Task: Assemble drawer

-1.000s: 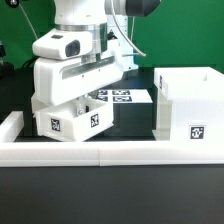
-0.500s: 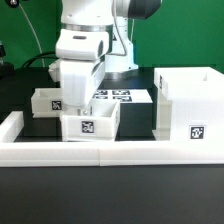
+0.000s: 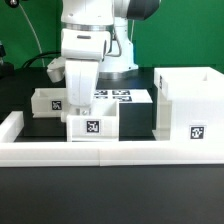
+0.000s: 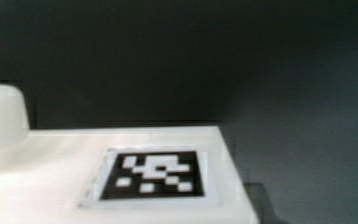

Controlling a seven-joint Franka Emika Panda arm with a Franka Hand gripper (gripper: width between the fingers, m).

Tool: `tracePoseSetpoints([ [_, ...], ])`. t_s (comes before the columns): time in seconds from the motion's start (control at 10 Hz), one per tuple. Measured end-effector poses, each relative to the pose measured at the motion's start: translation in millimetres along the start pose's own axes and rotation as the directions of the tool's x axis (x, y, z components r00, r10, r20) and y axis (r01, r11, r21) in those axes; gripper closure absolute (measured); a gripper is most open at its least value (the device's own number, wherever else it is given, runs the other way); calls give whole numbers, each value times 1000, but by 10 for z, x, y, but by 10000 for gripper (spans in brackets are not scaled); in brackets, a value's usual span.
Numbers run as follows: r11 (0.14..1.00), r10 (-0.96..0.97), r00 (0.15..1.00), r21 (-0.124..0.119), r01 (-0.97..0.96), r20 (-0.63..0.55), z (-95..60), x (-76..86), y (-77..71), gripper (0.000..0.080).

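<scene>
Hand (image 3: 82, 104) low over small tray (image 3: 92, 126). Fingertips hidden behind tray rim, so cannot tell grip width. Tray upright on tabletop (image 3: 137, 124), just behind low border wall (image 3: 110, 152), tag facing front. Second tray (image 3: 46, 100) behind, toward exterior view's left. Tall box shell (image 3: 188, 105) at exterior view's right, apart from both trays.

On my black table (image 3: 110, 195) the low white border wall (image 3: 120, 152) runs across the front and turns back at the exterior view's left, and behind it lies the marker board (image 3: 122, 96) (only a few tags show), flat on the surface.
</scene>
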State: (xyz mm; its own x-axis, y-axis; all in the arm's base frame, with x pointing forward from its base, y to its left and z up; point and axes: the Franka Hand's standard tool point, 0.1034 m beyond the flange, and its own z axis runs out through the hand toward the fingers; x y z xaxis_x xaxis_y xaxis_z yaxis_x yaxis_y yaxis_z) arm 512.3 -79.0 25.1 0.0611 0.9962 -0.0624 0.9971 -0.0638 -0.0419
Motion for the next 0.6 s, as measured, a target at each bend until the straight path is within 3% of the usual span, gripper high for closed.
tracePoseSetpoints([
  [0.5,1000,-24,1000,-1,24,-16,-6,299,135,757],
  [0.6,1000,-19,1000,0,19,-15,-4,269,133,757],
])
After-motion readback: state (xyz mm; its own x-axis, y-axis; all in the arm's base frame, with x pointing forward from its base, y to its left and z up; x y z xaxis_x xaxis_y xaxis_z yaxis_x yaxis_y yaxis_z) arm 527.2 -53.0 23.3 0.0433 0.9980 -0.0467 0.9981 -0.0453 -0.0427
